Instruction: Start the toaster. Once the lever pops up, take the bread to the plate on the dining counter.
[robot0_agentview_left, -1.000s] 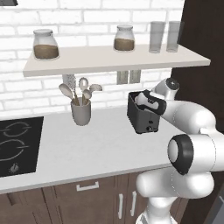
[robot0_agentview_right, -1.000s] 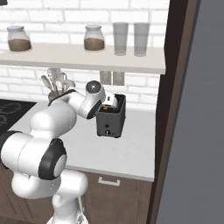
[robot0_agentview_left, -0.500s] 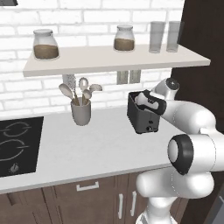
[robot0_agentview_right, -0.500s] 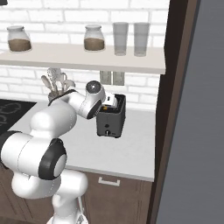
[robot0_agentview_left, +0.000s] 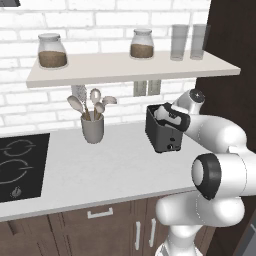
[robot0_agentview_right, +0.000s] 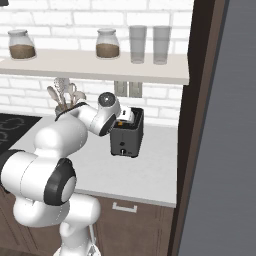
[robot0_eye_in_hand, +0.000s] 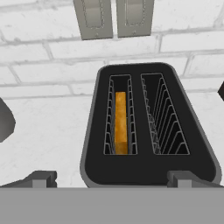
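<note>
Now I see the dark boxy toaster (robot0_eye_in_hand: 148, 127) with two slots, one golden bread (robot0_eye_in_hand: 120, 122) slice sunk in one. My gripper (robot0_eye_in_hand: 111, 178) hovers above it, fingers spread wide, holding nothing.

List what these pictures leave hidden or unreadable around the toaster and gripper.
- Toaster top slots: in both base views the robot's hand covers them.
- Toaster lever: hidden in every view, so up or down is unclear.
- Bread: hand view shows just its top edge inside the left slot.
- Toaster front knobs: too small to read in the right base view.
</note>
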